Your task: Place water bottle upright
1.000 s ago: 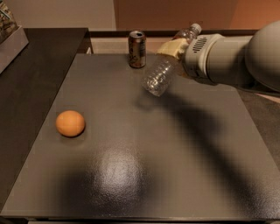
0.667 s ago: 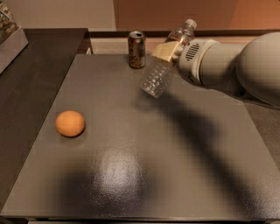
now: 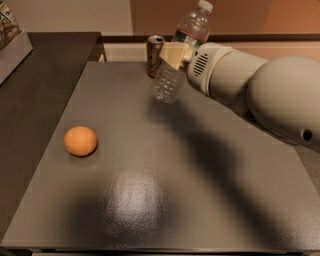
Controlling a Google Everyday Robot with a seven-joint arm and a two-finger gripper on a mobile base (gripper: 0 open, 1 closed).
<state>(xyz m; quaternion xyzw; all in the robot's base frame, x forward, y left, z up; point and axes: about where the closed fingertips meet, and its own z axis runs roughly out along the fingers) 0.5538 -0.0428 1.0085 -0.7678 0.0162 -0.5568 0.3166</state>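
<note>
Gripper (image 3: 174,54) beside can (image 3: 154,55) clasps water bottle (image 3: 167,84), long axis near-upright, cap (image 3: 205,6) uppermost.

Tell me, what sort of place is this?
Perhaps an office break area: a grey table, a drink can and an orange on it, and the claw gripping a water bottle above the far side.

Your water bottle (image 3: 168,82) is clear, ribbed plastic, white-capped. It leans rather than stands: cap toward one o'clock, base toward seven, up at the twelve o'clock end of the bench (image 3: 200,200). The gripper (image 3: 172,54) reaches in from three o'clock and clasps its middle.
</note>
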